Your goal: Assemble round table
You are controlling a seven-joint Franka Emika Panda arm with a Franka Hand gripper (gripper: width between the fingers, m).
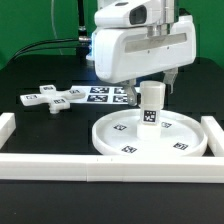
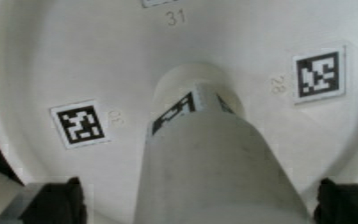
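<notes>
Tipping the short cylinder leg [image 1: 151,103] looks the main hazard. It stands upright on the large round disc [image 1: 105,136], and the pictures do not show whether it is seated firmly or merely resting. A finger brushing one side, or a closing stroke landing off-centre, could therefore knock it over or cock it in its seat. Any twist given while it leans would likely jam it. The disc might also slide under a sideways push, since nothing visible pins it.

The gripper [image 2: 202,205] hangs over the leg with its fingers [image 2: 55,202] spread. In the wrist view the leg runs up between them with a gap on each side, touching neither.

The disc lies near the white rail closest to the exterior camera, toward the corner on the exterior view's right. The cross-shaped base [image 1: 55,98] lies well apart, toward the edge on the exterior view's left.
</notes>
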